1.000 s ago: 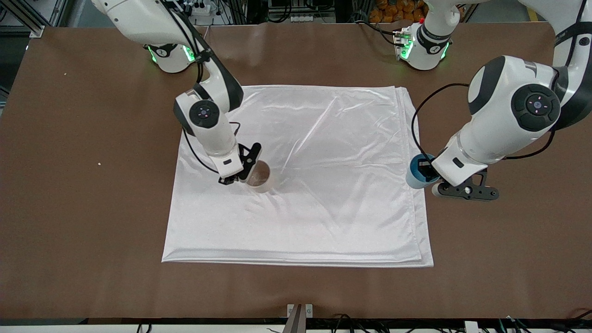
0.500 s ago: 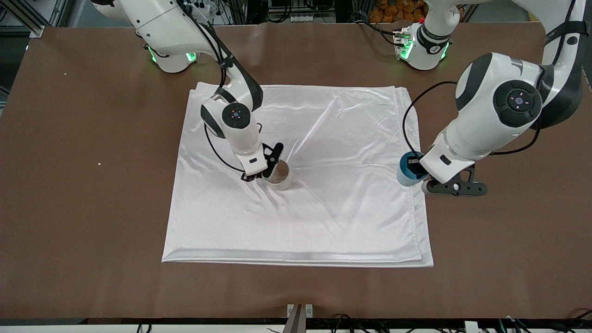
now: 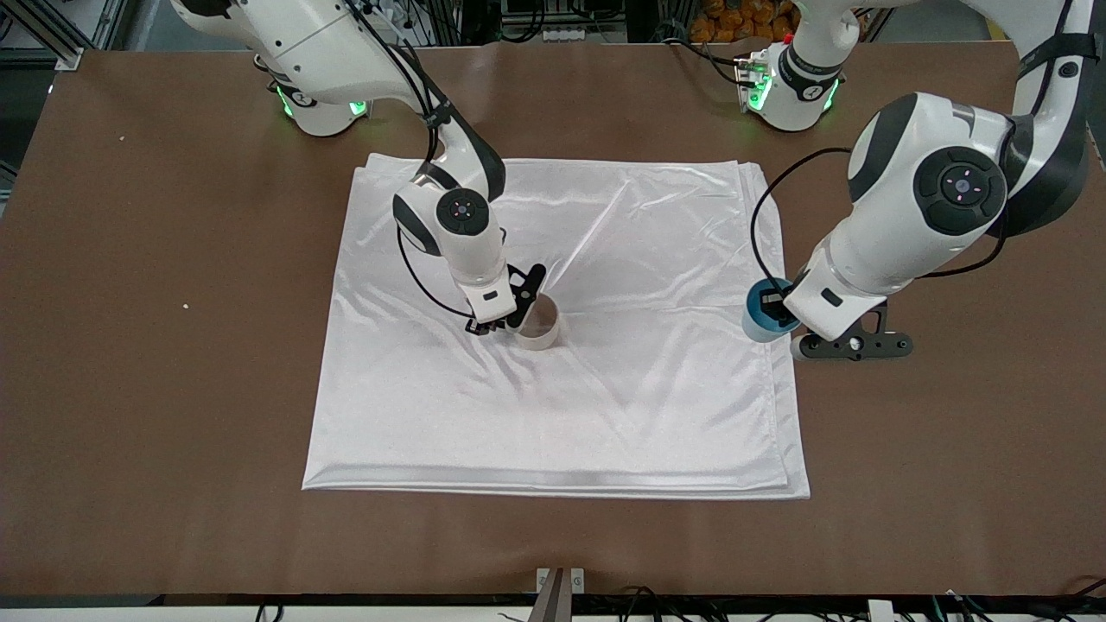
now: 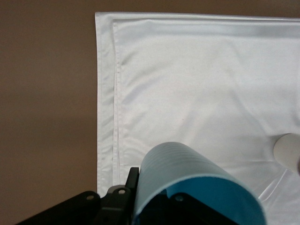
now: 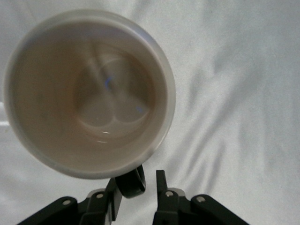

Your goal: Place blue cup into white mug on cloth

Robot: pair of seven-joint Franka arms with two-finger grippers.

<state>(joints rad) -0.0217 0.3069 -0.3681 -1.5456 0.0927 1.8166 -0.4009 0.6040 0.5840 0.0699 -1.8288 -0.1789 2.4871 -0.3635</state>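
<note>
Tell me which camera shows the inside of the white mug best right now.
The right wrist view: it looks straight down into the white mug, showing its bare pale interior, with the right gripper open beside its handle. The front view shows the mug small on the cloth, partly hidden by the gripper. The left wrist view catches only its edge.

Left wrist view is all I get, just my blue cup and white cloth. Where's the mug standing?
Observer: The white mug stands upright on the cloth, about mid-cloth, toward the right arm's end from the blue cup.
Operator: Is anything inside it?
Observer: No, the right wrist view shows it empty.
Operator: Is somebody holding it?
Observer: The right tool sits at its black handle, fingers parted on either side of it.
</note>
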